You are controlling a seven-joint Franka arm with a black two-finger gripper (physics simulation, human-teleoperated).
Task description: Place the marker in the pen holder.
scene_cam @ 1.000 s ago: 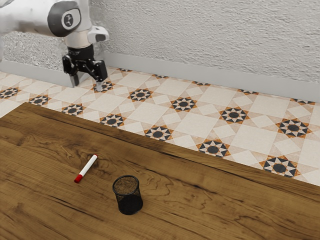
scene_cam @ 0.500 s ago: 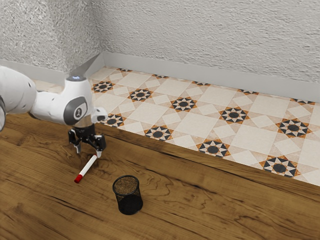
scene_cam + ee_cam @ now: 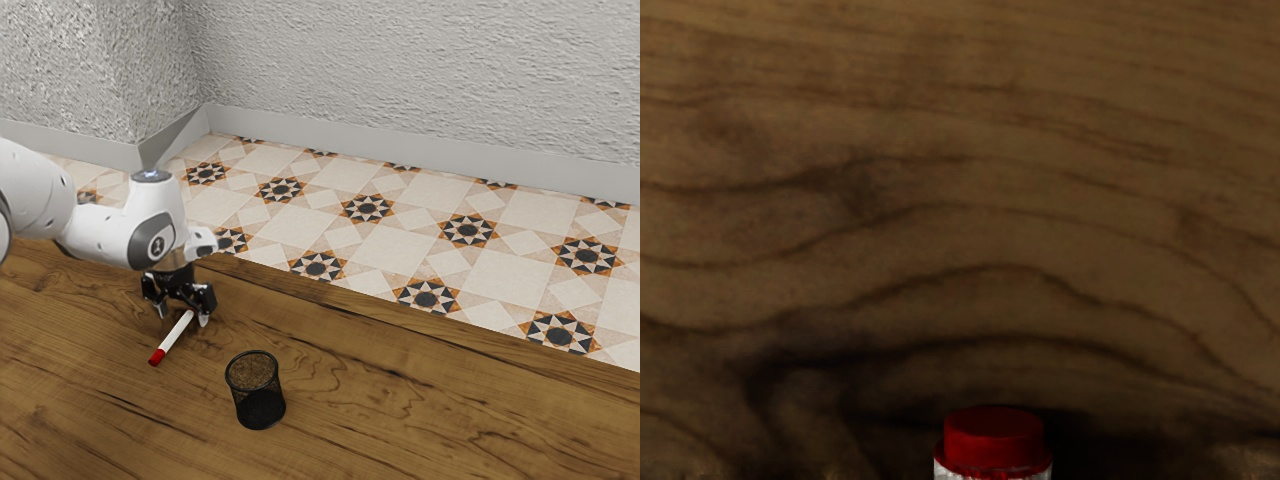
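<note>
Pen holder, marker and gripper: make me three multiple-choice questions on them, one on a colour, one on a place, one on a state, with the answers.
1. What colour is the pen holder?
A) Black
B) Blue
C) Green

2. Where is the marker?
A) Inside the pen holder
B) On the table
C) On the floor

3. How is the gripper?
A) Shut on the marker
B) Shut on nothing
C) Open

1: A, its rim and mesh show black.
2: B, it lies on the wood, outside the pen holder.
3: C, its fingers stand apart, a gap showing between one of them and the marker.
</note>
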